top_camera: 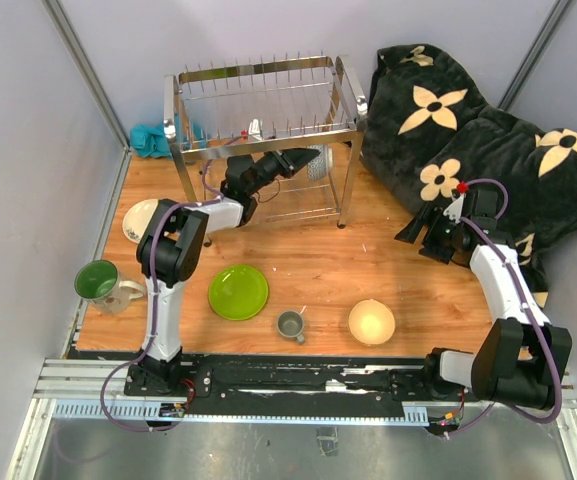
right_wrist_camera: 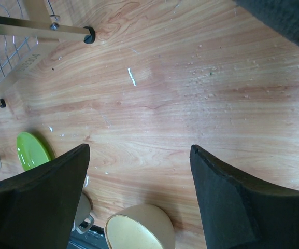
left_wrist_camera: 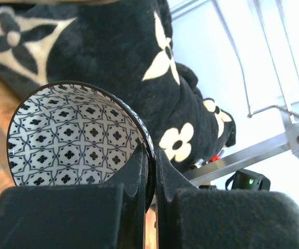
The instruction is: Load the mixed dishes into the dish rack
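Wooden tabletop (top_camera: 368,260) spreads below my arms. My left gripper (left_wrist_camera: 150,166) is clamped on the rim of the blue-patterned small bowl (left_wrist_camera: 71,135), holding it on edge inside the dish rack (top_camera: 268,110), under its top tier. My right gripper (right_wrist_camera: 139,150) hangs spread wide and empty above the table, beside the black flowered blanket (top_camera: 488,140).

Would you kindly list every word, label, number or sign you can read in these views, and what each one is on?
No text can be read in any view.
On the dish rack: what looks like a faint marking on a lower bar, too blurred to read.
On the blue-patterned small bowl: a repeating ornament only, no letters.
On the black blanket: cream flower shapes only, no letters.
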Robot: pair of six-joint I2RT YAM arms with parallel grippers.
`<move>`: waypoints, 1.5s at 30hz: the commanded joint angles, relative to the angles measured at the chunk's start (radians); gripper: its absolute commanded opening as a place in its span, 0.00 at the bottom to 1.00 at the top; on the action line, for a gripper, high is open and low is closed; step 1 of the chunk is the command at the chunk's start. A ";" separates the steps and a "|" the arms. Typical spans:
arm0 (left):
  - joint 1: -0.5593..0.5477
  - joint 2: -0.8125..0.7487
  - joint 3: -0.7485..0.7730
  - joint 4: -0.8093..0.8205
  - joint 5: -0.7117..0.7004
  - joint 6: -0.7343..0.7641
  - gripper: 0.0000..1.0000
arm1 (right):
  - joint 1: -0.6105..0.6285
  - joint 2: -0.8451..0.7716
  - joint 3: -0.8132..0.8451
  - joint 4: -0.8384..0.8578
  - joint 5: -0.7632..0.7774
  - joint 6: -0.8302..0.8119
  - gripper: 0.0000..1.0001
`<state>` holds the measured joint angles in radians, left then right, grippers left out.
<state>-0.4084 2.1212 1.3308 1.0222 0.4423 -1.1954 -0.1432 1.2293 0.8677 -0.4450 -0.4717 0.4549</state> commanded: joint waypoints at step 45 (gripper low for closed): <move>0.082 0.379 0.563 -0.176 -0.019 -0.188 0.00 | 0.007 0.165 0.138 0.079 0.059 0.019 0.79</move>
<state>-0.3260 2.5095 1.8359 0.8047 0.4232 -1.4071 -0.1432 1.3766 0.9771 -0.3859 -0.4332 0.4686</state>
